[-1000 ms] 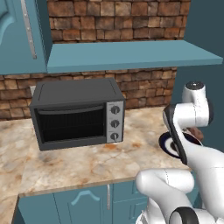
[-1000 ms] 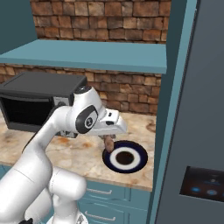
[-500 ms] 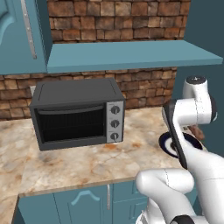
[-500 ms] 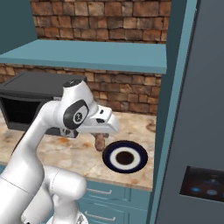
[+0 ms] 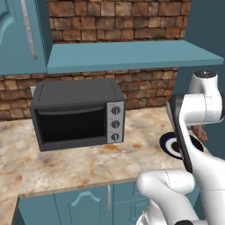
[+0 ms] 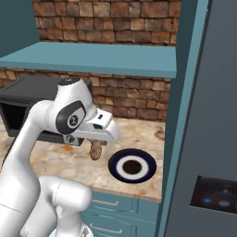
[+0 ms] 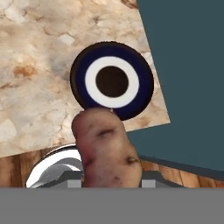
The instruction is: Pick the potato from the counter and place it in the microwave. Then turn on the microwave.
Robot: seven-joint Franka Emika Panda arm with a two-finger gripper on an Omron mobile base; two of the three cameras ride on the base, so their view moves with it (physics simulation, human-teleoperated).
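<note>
From the left base view, the arm rises at the lower right and bends over the marble counter [image 5: 79, 167]. A sliver of the potato [image 5: 201, 132] peeks out behind the forearm, above the blue-and-white plate [image 5: 169, 144]; the claw itself is hidden there by the arm. A dark boxy oven [image 5: 77, 114] sits well to the left against the brick wall, its door closed.

From the right base view, the claw [image 6: 96, 147] hangs below the white hand, with the potato [image 6: 96, 150] held upright under it — lifted clear of the counter [image 6: 65, 159], just left of the plate [image 6: 132, 165]. The dark oven [image 6: 21, 104] stands behind the arm at the left edge.

In the hand view, the potato [image 7: 107, 148] fills the lower middle, its speckled tan skin rising between the fingers — the claw is clamped on it, the jaws pressed to its sides. Beyond it lies the plate [image 7: 83, 72] on the counter [image 7: 35, 87], near the counter's edge.
</note>
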